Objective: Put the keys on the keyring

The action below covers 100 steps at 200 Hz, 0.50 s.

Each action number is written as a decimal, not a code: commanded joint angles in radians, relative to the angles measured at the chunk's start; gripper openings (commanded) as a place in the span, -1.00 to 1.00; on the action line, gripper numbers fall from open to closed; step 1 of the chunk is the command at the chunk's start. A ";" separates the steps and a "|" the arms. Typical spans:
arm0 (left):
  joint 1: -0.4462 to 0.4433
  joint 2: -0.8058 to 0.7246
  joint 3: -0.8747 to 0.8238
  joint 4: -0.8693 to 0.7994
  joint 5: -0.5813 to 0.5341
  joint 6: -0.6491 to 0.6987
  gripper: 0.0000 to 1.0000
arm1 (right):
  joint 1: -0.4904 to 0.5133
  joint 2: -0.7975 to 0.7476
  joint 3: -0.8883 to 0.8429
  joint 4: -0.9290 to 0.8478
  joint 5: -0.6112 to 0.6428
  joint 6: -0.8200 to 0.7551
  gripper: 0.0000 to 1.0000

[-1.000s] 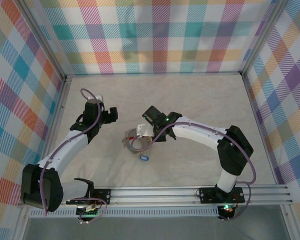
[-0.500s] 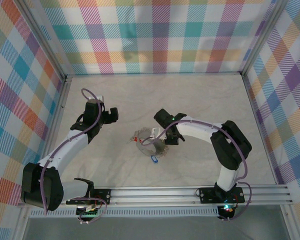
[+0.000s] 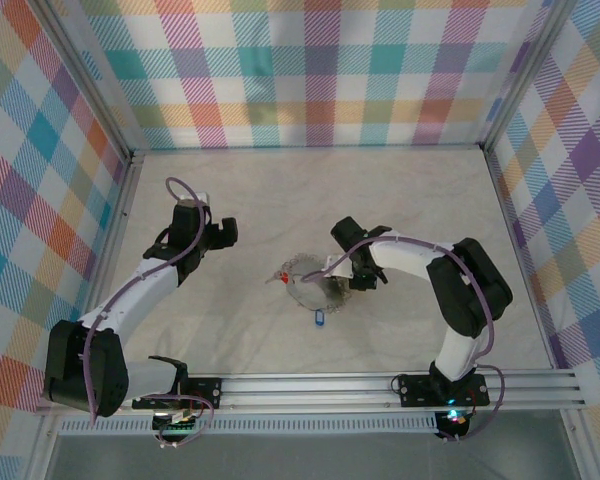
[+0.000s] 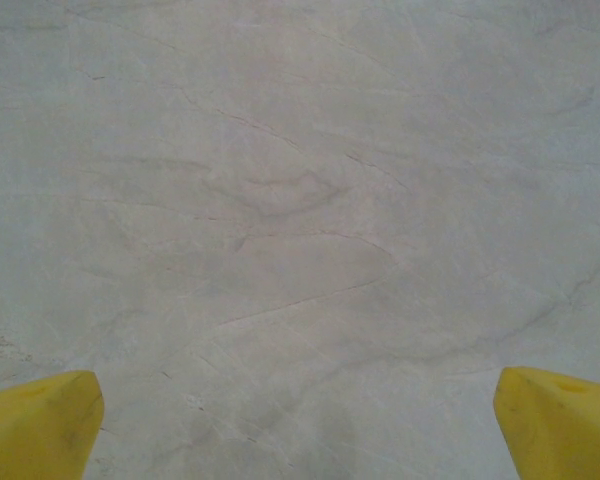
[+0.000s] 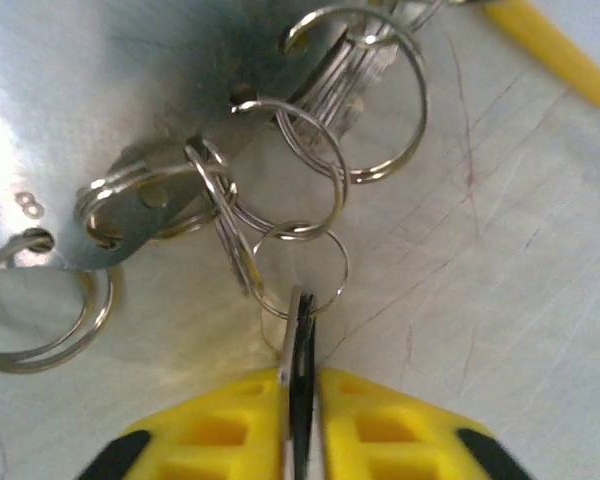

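While left fingers (image 4: 40, 425) gape wide, right fingers (image 5: 220, 430) pinch an unidentifiable edge-on metal sliver (image 5: 298, 335).

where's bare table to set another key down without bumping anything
Free: the far strip of table under the back wall, and the right side beyond the right arm. Crowded: the middle, where the right gripper meets the keyring.
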 commanded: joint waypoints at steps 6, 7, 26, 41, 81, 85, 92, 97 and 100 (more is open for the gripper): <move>0.019 0.002 -0.012 0.021 0.085 0.061 1.00 | -0.029 -0.010 -0.035 -0.029 0.012 -0.002 -0.53; 0.019 0.002 -0.012 0.023 0.090 0.065 1.00 | -0.029 -0.011 -0.036 -0.030 0.012 -0.002 -0.53; 0.019 -0.003 -0.013 0.041 0.141 0.098 1.00 | -0.048 -0.063 -0.070 0.008 0.021 0.002 -0.43; 0.019 -0.005 -0.016 0.048 0.108 0.091 1.00 | -0.065 -0.114 -0.099 0.045 0.021 0.005 -0.27; 0.019 -0.030 -0.013 0.050 0.021 0.088 1.00 | -0.128 -0.260 -0.105 0.098 -0.018 0.066 0.99; 0.019 -0.037 -0.014 0.051 0.013 0.088 1.00 | -0.135 -0.283 -0.104 0.109 -0.028 0.080 0.99; 0.018 -0.052 -0.014 0.052 -0.002 0.091 1.00 | -0.146 -0.327 -0.105 0.134 -0.050 0.106 0.99; 0.019 -0.064 -0.015 0.053 -0.008 0.098 1.00 | -0.158 -0.364 -0.107 0.159 -0.066 0.132 0.99; 0.019 -0.072 -0.016 0.056 -0.010 0.103 1.00 | -0.164 -0.384 -0.109 0.173 -0.075 0.147 0.99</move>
